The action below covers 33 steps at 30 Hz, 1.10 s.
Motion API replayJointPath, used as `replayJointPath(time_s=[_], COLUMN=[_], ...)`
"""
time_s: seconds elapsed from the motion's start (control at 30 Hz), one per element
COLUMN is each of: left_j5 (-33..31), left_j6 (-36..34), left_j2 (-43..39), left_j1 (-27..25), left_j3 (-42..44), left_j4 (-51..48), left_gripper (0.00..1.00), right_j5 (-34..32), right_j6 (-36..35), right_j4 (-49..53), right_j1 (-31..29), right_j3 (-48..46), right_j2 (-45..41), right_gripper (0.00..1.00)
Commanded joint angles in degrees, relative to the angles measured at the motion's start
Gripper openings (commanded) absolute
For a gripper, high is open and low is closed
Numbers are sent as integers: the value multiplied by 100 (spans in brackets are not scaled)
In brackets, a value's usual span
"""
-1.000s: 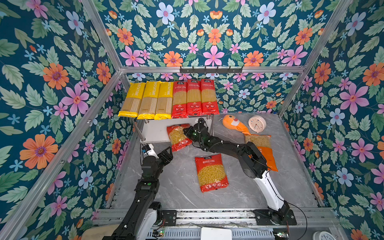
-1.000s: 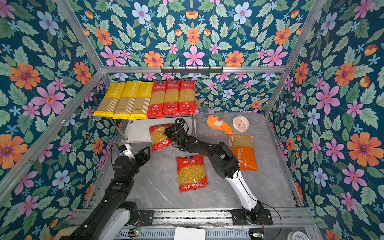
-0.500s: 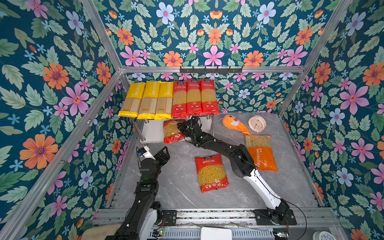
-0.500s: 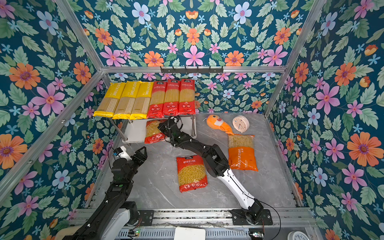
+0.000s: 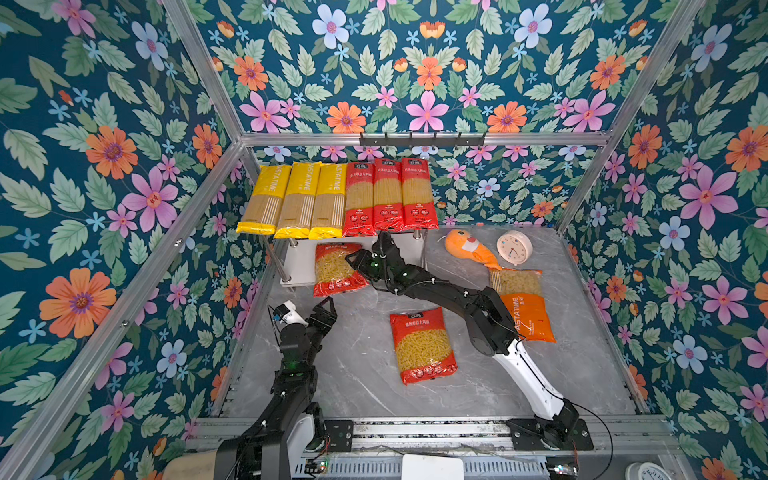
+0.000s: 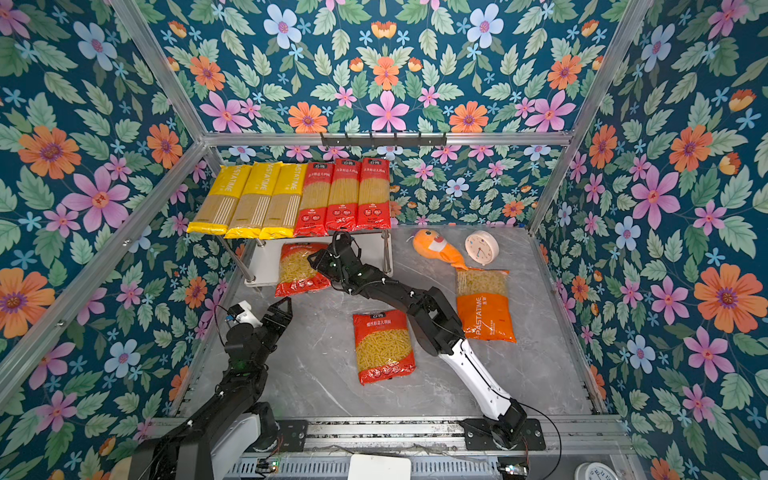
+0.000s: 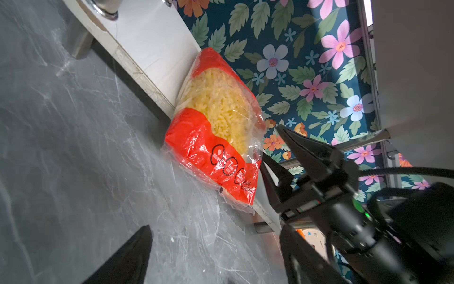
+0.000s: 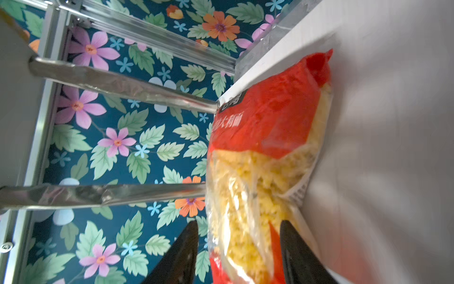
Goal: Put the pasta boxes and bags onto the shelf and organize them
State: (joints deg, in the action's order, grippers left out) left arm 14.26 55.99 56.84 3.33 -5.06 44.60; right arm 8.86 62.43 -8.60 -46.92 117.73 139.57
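Six spaghetti packs (image 5: 338, 199) top the shelf (image 5: 299, 262); right gripper (image 5: 358, 262), jaws parted, seemingly frees a red bag (image 5: 336, 270) below; left gripper (image 5: 326, 308) gapes empty; second red bag (image 5: 422, 345) and orange bag (image 5: 524, 305) lie on the desk (image 5: 357, 378).

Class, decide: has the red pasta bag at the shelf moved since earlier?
Yes. The red pasta bag has shifted left along the shelf, toward its front-left post.

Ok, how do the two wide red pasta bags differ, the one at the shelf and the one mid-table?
The shelf bag lies tilted, upper end on the lower board, lower end past its front edge; the table bag lies flat on the tabletop. The open right claw straddles the shelf bag; nothing touches the table bag. Both are red with yellow short pasta showing through a clear window.
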Motion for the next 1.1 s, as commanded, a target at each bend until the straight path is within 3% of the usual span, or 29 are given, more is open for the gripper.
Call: replayJointPath(time_s=[0.0, 0.47, 0.73, 0.93, 1.07], left_j5=[103, -69, -808, -1292, -1277], left_j6=[370, 1347, 1423, 1692, 1759], left_j2=[443, 3267, 4046, 4800, 5087], left_j1=[1, -297, -878, -1098, -1107], left_j3=[41, -501, -993, -1379, -1597], left_j4=[1297, 3951, 3948, 4254, 4417], left_gripper=[87, 89, 86, 77, 61], right_j5=[141, -105, -388, -615, -738], right_j6=[-373, -1050, -702, -517, -349], right_j4=[-367, -1245, -1558, -1651, -1777], right_j1=[50, -147, -201, -282, -325], right_j3=[-647, -4289, -5767, -6586, -7005], right_j2=[-474, -2764, -3569, -3928, -4082], right_gripper=[56, 56, 56, 55, 55])
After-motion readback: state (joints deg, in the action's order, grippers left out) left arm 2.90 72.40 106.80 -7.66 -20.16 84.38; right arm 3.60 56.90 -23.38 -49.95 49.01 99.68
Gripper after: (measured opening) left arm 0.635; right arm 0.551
